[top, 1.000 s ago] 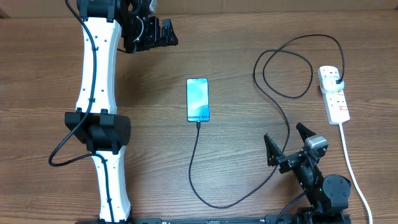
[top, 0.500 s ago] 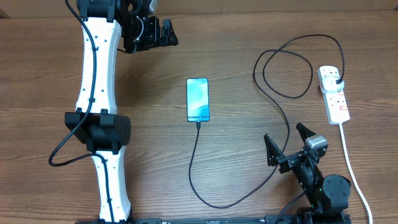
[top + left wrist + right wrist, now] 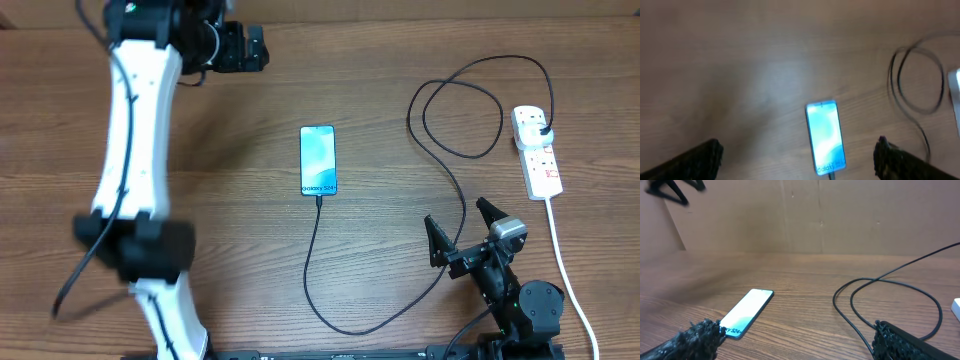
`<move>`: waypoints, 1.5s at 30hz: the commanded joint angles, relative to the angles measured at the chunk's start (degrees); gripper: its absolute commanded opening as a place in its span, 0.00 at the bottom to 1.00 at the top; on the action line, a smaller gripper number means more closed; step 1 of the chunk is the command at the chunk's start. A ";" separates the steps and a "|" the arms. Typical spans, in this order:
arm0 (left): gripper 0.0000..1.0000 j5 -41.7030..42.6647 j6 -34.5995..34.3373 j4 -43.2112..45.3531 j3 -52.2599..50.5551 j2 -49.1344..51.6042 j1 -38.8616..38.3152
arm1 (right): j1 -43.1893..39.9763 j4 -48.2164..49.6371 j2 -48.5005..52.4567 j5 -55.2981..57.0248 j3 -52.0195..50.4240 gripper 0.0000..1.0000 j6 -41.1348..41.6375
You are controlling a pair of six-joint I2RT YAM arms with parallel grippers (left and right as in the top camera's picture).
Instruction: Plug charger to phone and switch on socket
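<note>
Since the charger [image 3: 319, 210] looks seated in the phone [image 3: 318, 160], which lies ahead between the wide, empty fingers of my left gripper [image 3: 799, 147], I judge only the switch [image 3: 545, 157] is left. My right gripper [image 3: 455, 212], equally wide and empty, needs to reach the socket [image 3: 537, 150] ahead to its right and press.

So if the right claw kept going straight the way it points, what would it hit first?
Likely nothing soon. The right gripper points low across bare table, between the phone on its left and the charger loop on its right, towards the brown wall. The loop is close; depth is unclear.
</note>
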 commanded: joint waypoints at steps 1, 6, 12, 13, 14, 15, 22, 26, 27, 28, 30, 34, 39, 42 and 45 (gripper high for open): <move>1.00 -5.20 0.61 8.09 -12.61 -13.97 -0.13 | 0.37 0.48 -0.68 -0.26 -0.22 1.00 0.17; 0.99 -9.09 0.61 21.68 -31.47 -28.35 -0.11 | 0.37 0.48 -0.68 -0.26 -0.22 1.00 0.17; 1.00 -12.20 0.63 39.47 -56.98 -47.15 0.07 | 0.37 0.48 -0.68 -0.26 -0.22 1.00 0.17; 1.00 -12.63 0.63 41.64 -60.65 -49.83 0.24 | 0.37 0.48 -0.68 -0.26 -0.22 1.00 0.17; 1.00 -12.94 0.63 43.65 -64.46 -52.63 0.52 | 0.37 0.48 -0.68 -0.26 -0.22 1.00 0.17; 1.00 -13.00 0.63 44.83 -66.77 -54.34 0.79 | 0.37 0.48 -0.68 -0.26 -0.22 1.00 0.17; 0.99 -12.79 0.61 56.70 -88.76 -70.60 4.48 | 0.37 0.48 -0.68 -0.26 -0.22 1.00 0.17; 1.00 -13.09 0.66 64.15 -102.14 -81.48 5.66 | 0.37 0.48 -0.68 -0.26 -0.22 1.00 0.17; 1.00 -13.38 0.68 65.94 -105.00 -83.89 5.66 | 0.37 0.48 -0.68 -0.26 -0.22 1.00 0.17; 1.00 -13.53 0.68 67.10 -106.92 -85.57 5.66 | 0.37 0.48 -0.68 -0.24 -0.22 1.00 0.17; 1.00 -14.19 0.85 69.57 -111.23 -89.31 5.66 | 0.37 0.48 -0.68 -0.26 -0.22 1.00 0.17; 1.00 -14.67 1.07 73.68 -118.38 -95.45 5.66 | 0.37 0.48 -0.68 -0.26 -0.22 1.00 0.17; 1.00 -16.22 1.90 75.01 -125.17 -103.65 5.66 | 0.37 0.48 -0.68 -0.26 -0.22 1.00 0.17; 0.99 -16.28 2.80 75.14 -127.69 -107.47 5.66 | 0.37 0.48 -0.68 -0.26 -0.22 1.00 0.17; 1.00 -16.46 2.80 76.32 -129.98 -110.51 5.66 | 0.37 0.48 -0.68 -0.26 -0.22 1.00 0.17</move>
